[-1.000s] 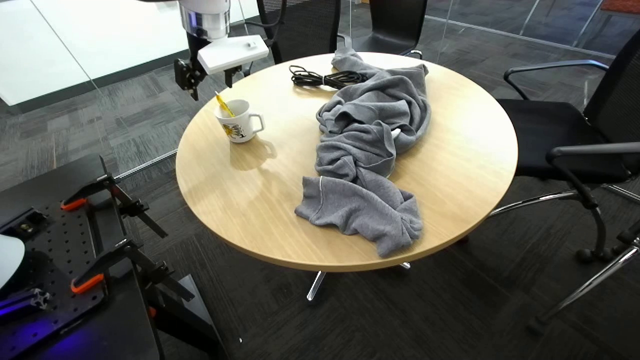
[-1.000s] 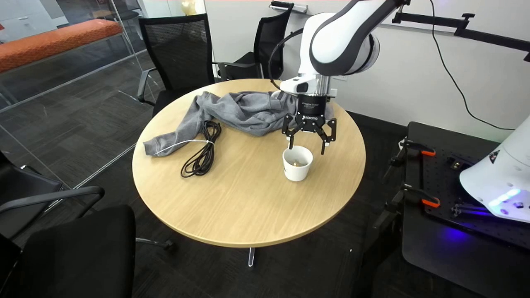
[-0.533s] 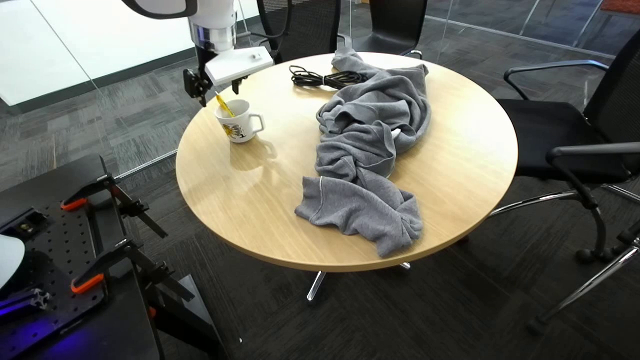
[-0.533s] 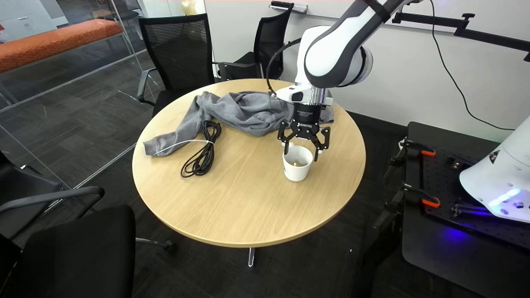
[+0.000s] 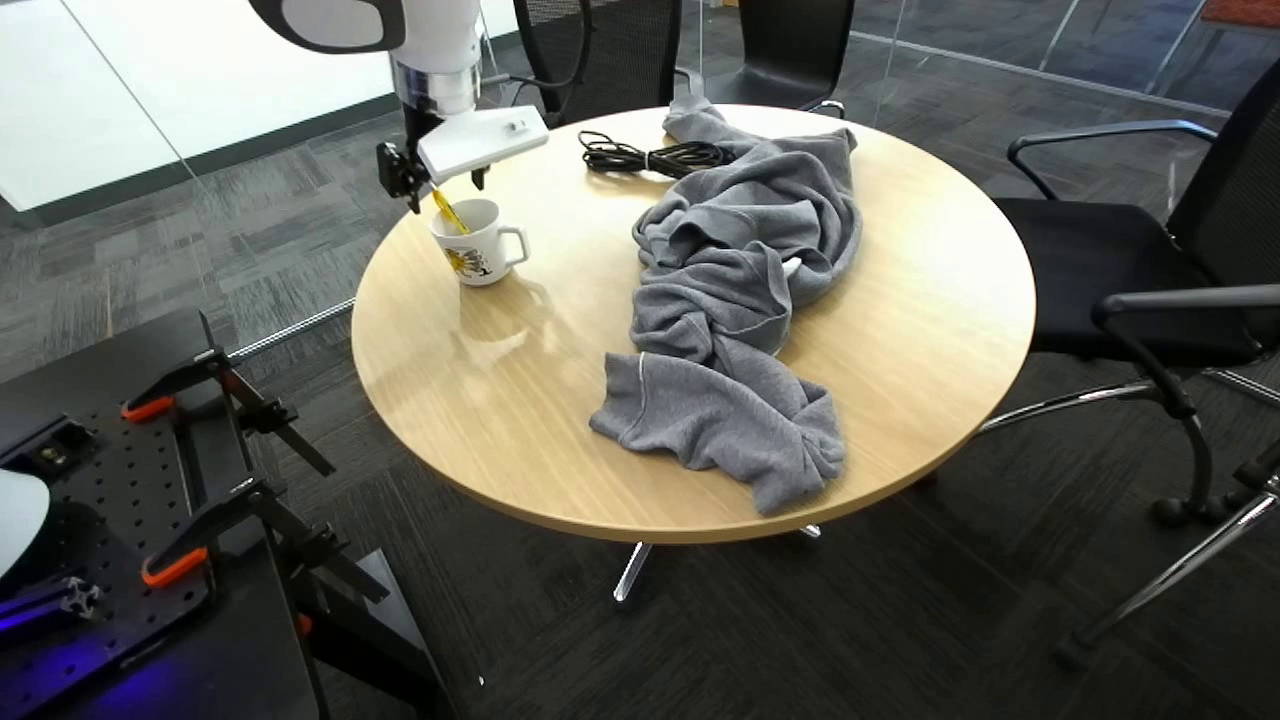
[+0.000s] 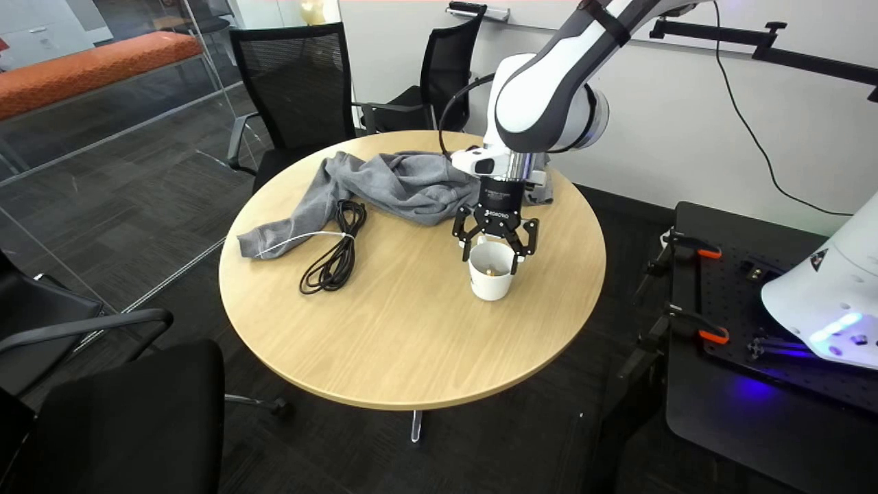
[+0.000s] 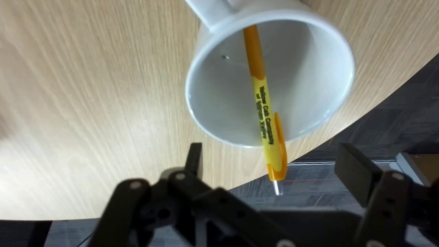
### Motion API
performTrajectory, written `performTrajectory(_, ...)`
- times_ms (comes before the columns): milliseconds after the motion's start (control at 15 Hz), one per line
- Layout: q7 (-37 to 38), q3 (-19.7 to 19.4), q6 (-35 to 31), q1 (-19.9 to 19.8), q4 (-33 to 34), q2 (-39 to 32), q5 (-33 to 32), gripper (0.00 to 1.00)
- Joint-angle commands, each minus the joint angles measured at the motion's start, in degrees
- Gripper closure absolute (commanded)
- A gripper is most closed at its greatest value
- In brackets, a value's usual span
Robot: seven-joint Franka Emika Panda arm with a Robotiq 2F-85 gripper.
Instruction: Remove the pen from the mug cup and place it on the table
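- Closest in, the gripper [image 7: 274, 167] points down near the rim of the mug [image 5: 487, 252]; it is released, its fingers spread wide, one on either side of the upper end of the pen [image 7: 264, 106] and apart from it.
- The pen, yellow with dark lettering, is in the mug, slanting against the rim on the side away from the handle; its clear button pokes out, while the rim hides its lower end in the wrist view.
- The mug, white with a yellow-and-black print, stands upright near the edge of the round, pale wood counter [image 5: 520, 420].
- Farther across I see a black cable [image 5: 685, 158], coiled and banded, just beside the cloth [image 5: 740, 290].
- The cloth, grey and crumpled, sprawls over the counter, well apart from the mug.
- Off the counter's side is a black desk [image 6: 727, 418] with orange-tipped clamps [image 6: 715, 335] along its edge.
- Black chairs [image 6: 291, 89] stand around the counter.
- Farthest off is an orange bench [image 6: 103, 65].
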State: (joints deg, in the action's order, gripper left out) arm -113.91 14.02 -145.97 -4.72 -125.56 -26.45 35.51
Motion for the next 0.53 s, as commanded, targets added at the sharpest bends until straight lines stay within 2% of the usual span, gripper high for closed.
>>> performTrajectory(0,-1.0,1.5,-0.9,-1.3,1.4,-1.4,1.4,0.15)
performTrajectory(200,-0.7,1.6,-0.7,-1.4,1.9,-2.0,1.2,0.36)
performTrajectory(267,-0.6,1.6,-0.6,-1.3,2.1,-2.1,1.1,0.51)
performTrajectory(400,-0.5,1.6,-0.7,-1.3,2.5,-2.4,1.0,0.6)
performTrajectory(467,-0.5,1.6,-0.7,-1.3,2.6,-2.5,1.0,0.69)
